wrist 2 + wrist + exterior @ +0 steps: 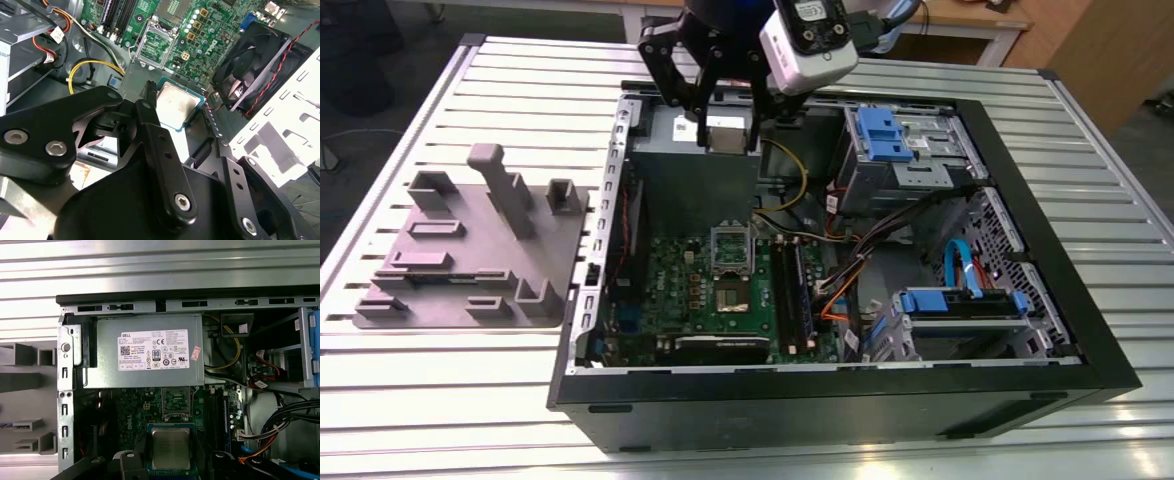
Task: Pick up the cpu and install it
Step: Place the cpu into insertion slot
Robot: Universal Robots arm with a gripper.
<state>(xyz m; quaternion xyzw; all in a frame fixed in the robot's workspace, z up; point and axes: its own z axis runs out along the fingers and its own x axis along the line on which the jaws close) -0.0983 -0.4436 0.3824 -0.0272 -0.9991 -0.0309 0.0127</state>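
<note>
Farthest toward the exterior view's left, a grey moulded parts tray (467,250) lies on the slatted metal counter (400,400), its raised pockets apparently shaped to keep components from sliding. Next comes the open computer case (854,400), laid on its side with the panel off so that the motherboard (680,290) faces up for work from above. Over the case's far end, the end effector (724,118) hangs above the grey power supply (694,180), fingers pinched narrowly on the cpu (724,132). In the second wrist view the cpu (176,106) sits flat, silvery lid up, clear of the board and well apart from the socket, likely so it can go down level. At mid-board the socket frame (731,243) stands swung up, leaving the socket (731,297) bare. The power supply carries a white label (154,350), densely printed with rows of marks, and a small pink sticker (195,353) just beside it. Toward the exterior view's right are blue-tabbed drive bays (894,135) and bundled cables (854,280).
</note>
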